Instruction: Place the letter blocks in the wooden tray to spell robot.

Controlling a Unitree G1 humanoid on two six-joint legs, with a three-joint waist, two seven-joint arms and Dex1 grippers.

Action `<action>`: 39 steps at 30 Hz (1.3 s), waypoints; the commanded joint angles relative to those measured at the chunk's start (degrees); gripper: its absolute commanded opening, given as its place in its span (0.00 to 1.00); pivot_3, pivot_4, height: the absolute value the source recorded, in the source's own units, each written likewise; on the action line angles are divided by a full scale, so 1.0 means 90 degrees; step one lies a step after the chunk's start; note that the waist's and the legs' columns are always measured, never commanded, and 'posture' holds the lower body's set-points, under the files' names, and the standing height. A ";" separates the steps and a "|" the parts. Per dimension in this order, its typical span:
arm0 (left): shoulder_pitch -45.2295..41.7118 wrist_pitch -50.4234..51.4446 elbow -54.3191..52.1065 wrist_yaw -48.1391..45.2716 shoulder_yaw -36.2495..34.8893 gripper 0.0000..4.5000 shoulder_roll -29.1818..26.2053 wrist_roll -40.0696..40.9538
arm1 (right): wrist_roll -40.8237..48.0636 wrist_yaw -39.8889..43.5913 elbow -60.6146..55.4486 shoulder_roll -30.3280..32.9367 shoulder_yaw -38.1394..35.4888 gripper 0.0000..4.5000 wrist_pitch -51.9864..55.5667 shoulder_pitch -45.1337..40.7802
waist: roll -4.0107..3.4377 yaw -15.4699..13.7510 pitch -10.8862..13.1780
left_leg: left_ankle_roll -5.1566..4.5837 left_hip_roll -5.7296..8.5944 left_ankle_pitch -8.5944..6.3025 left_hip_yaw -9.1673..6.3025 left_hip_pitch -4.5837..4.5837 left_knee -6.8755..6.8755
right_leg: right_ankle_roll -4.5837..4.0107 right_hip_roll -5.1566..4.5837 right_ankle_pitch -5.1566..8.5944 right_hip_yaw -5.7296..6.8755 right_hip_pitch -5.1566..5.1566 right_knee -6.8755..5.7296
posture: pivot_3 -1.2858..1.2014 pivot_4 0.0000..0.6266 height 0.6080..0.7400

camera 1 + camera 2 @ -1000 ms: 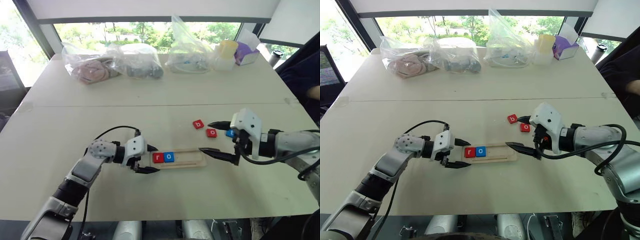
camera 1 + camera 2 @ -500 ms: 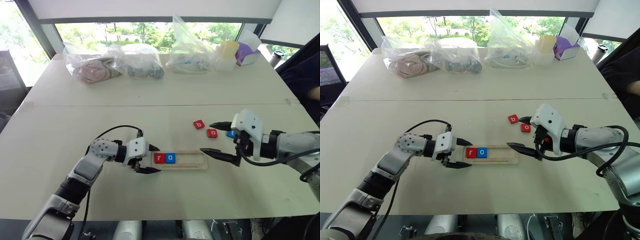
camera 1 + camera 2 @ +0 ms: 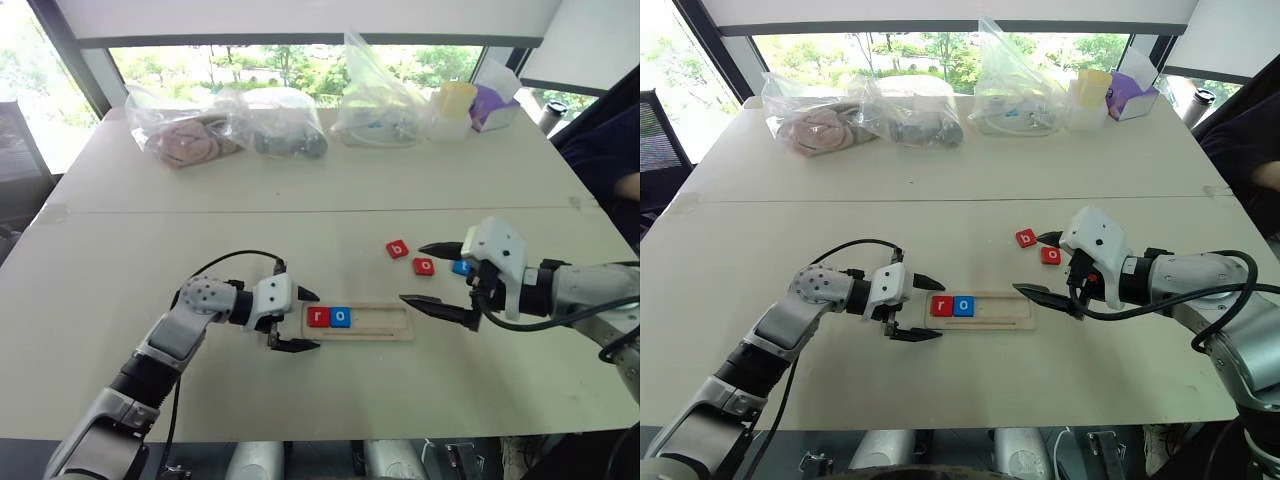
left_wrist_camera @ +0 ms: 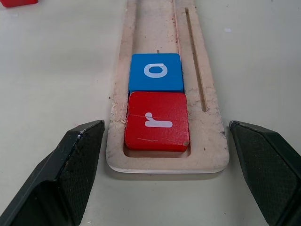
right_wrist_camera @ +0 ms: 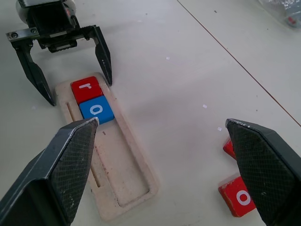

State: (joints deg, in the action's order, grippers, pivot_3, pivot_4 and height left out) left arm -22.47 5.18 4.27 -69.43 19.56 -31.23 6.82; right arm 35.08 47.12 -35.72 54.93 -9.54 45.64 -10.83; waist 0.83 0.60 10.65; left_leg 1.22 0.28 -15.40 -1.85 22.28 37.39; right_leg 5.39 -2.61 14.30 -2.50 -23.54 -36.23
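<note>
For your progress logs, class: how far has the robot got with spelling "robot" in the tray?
Done: the red r and blue o sit side by side at one end of the wooden tray. In hand: nothing; both grippers' jaws stand open. Left: the red b, red o and blue t lie on the table.

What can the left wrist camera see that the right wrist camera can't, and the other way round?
Left wrist view alone: a close look at the chipped near end of the wooden tray, between its own open jaws.

Right wrist view alone: the whole left gripper straddling the tray's end, the tray's vacant far stretch, and the loose red o tile on the table.

Both: the red r tile and the blue o tile, touching, at one end of the tray.
</note>
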 commanded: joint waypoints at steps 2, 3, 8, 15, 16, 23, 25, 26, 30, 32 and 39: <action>0.0450 0.0172 -0.0103 0.0012 -0.0151 0.99 -0.0451 -0.0075 | -0.0010 -0.0021 0.0004 -0.0097 0.0094 1.00 -0.0156 -0.0231 | 0.0001 0.0054 -0.0003 | 0.0000 -0.0004 0.0000 -0.0001 -0.0007 -0.0006 | 0.0000 0.0003 0.0000 -0.0001 0.0000 0.0000 | 0.52 0.24 1.00; 0.0565 0.0203 -0.0168 0.0058 -0.0263 0.99 -0.0553 -0.0032 | -0.0007 -0.0038 0.0026 -0.0156 0.0156 1.00 -0.0167 -0.0276 | 0.0000 0.0062 -0.0003 | -0.0001 -0.0009 -0.0001 -0.0001 -0.0013 -0.0012 | 0.0000 0.0006 0.0000 -0.0004 0.0000 -0.0002 | 0.52 0.24 1.00; 0.1260 0.0440 -0.0614 0.0338 -0.0911 0.99 -0.1105 0.0263 | -0.0269 -0.0382 0.0328 -0.0569 0.0587 1.00 -0.0201 -0.0640 | 0.0000 0.0084 -0.0004 | -0.0001 -0.0027 -0.0001 -0.0003 -0.0034 -0.0027 | -0.0003 0.0015 -0.0002 -0.0005 0.0000 -0.0016 | 0.52 0.24 1.00; 0.2121 0.0999 -0.1495 0.0831 -0.1948 0.99 -0.1586 0.0861 | -0.1314 -0.1311 0.1422 -0.1331 0.1479 1.00 -0.0073 -0.1421 | 0.0000 0.0079 -0.0004 | 0.0000 -0.0037 -0.0001 0.0006 -0.0061 -0.0029 | -0.0036 0.0018 0.0005 -0.0011 0.0014 -0.0020 | 0.52 0.24 1.00; 0.2222 0.1136 -0.1676 0.0903 -0.2160 0.99 -0.1615 0.1023 | -0.1434 -0.1465 0.1586 -0.1483 0.1601 1.00 0.0025 -0.1529 | -0.0002 0.0064 -0.0002 | 0.0000 -0.0037 -0.0001 0.0006 -0.0059 -0.0029 | -0.0036 0.0018 0.0005 -0.0011 0.0013 -0.0019 | 0.52 0.24 1.00; 0.2490 0.2662 -0.3052 0.1219 -0.3248 0.99 -0.1574 0.2692 | -0.2262 -0.2575 0.2711 -0.2581 0.1911 1.00 0.0319 -0.2129 | 0.0000 -0.0001 -0.0001 | 0.0001 -0.0018 0.0000 -0.0002 0.0000 -0.0015 | -0.0019 0.0004 -0.0006 -0.0006 -0.0025 -0.0015 | 0.52 0.24 1.00; 0.2421 0.2941 -0.3455 0.1462 -0.3466 0.99 -0.1444 0.3143 | -0.2347 -0.2735 0.2907 -0.2802 0.1930 1.00 0.0395 -0.2228 | 0.0000 0.0015 -0.0001 | 0.0001 -0.0007 0.0000 0.0000 0.0008 -0.0013 | -0.0017 -0.0005 -0.0007 -0.0006 -0.0028 -0.0011 | 0.52 0.24 1.00; 0.2397 0.3059 -0.3578 0.1551 -0.3530 0.99 -0.1407 0.3301 | -0.2369 -0.2734 0.2945 -0.2847 0.1938 1.00 0.0405 -0.2236 | 0.0000 0.0025 -0.0001 | 0.0001 -0.0006 0.0000 0.0003 0.0010 -0.0011 | -0.0015 -0.0007 -0.0008 -0.0008 -0.0028 -0.0008 | 0.52 0.24 1.00; 0.2363 0.3330 -0.3872 0.1931 -0.3665 0.99 -0.1223 0.3720 | -0.2580 -0.2833 0.3069 -0.2896 0.1873 1.00 0.0346 -0.2223 | 0.0000 0.0030 -0.0001 | 0.0001 -0.0004 0.0000 0.0004 0.0012 -0.0011 | -0.0009 -0.0008 -0.0011 -0.0008 -0.0028 -0.0003 | 0.52 0.24 1.00; 0.2396 0.3418 -0.3962 0.2023 -0.3683 0.99 -0.1198 0.3844 | -0.2628 -0.2899 0.3117 -0.2948 0.1802 1.00 0.0414 -0.2233 | 0.0000 0.0034 -0.0001 | 0.0001 -0.0007 0.0000 0.0003 0.0010 -0.0012 | -0.0010 -0.0002 -0.0011 -0.0008 -0.0030 -0.0007 | 0.52 0.24 1.00; 0.2461 0.3338 -0.4098 0.2231 -0.3633 0.99 -0.1102 0.3945 | -0.2601 -0.3020 0.3149 -0.3141 0.1680 1.00 0.0960 -0.2121 | 0.0000 0.0045 -0.0001 | 0.0001 -0.0009 0.0000 0.0004 0.0007 -0.0013 | -0.0012 0.0007 -0.0011 -0.0008 -0.0030 -0.0011 | 0.52 0.24 1.00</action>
State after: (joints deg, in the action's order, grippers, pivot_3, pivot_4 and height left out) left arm -0.26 35.96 -30.70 -49.58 -12.24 -41.00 41.71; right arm 11.48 20.11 -6.00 27.02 7.24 53.74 -29.69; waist 0.83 1.01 10.64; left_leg 1.23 0.19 -15.40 -1.82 22.35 37.27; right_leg 5.29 -2.55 14.20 -2.57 -23.82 -36.33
